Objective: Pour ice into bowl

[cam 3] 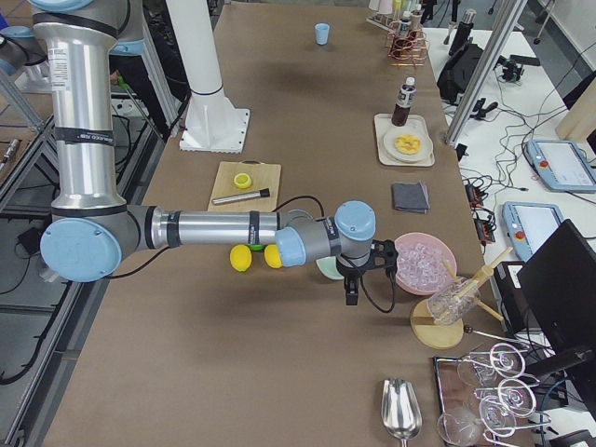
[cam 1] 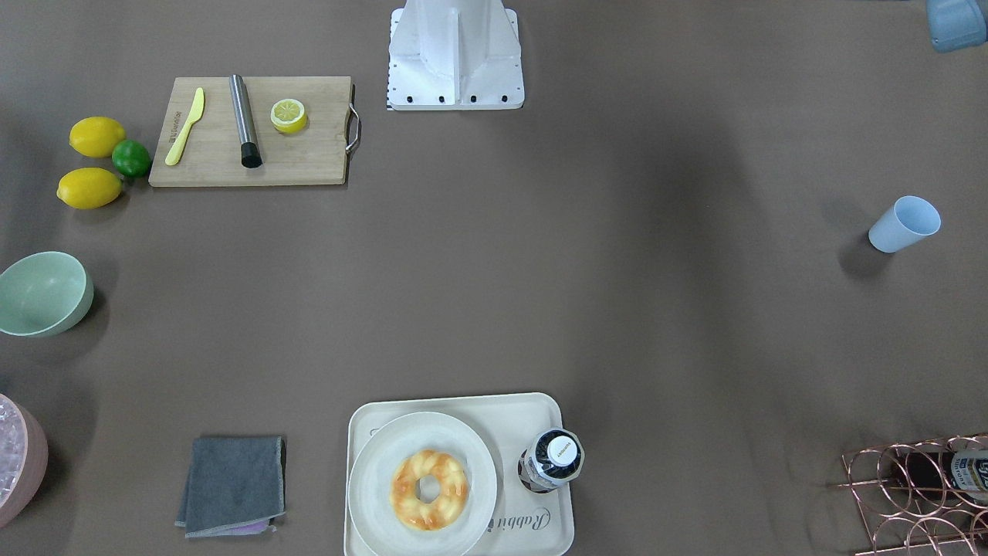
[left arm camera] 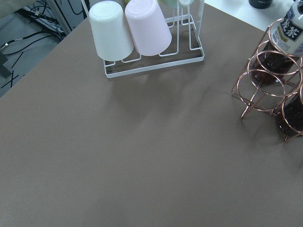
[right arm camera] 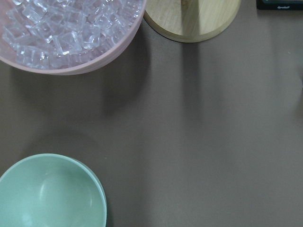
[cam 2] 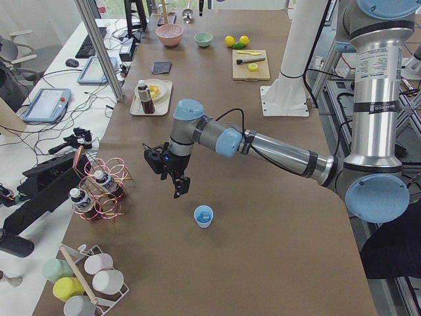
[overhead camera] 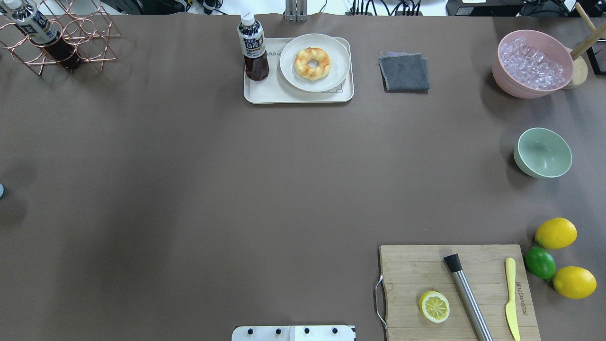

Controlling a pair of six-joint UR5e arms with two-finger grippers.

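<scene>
Bowl (overhead camera: 542, 152) sits empty at 3 o'clock in the overhead view, right gripper (cam 3: 351, 296) beside it. Left gripper (cam 2: 179, 189) hangs at the cup's (cam 2: 203, 216) 11 o'clock, so grasping the cup looks next. Both claws are open, I can tell.

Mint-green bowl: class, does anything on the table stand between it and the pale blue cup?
Nothing visible does. Only bare tablecloth lies between cup and bowl; the cutting board and tray sit off that line.
</scene>
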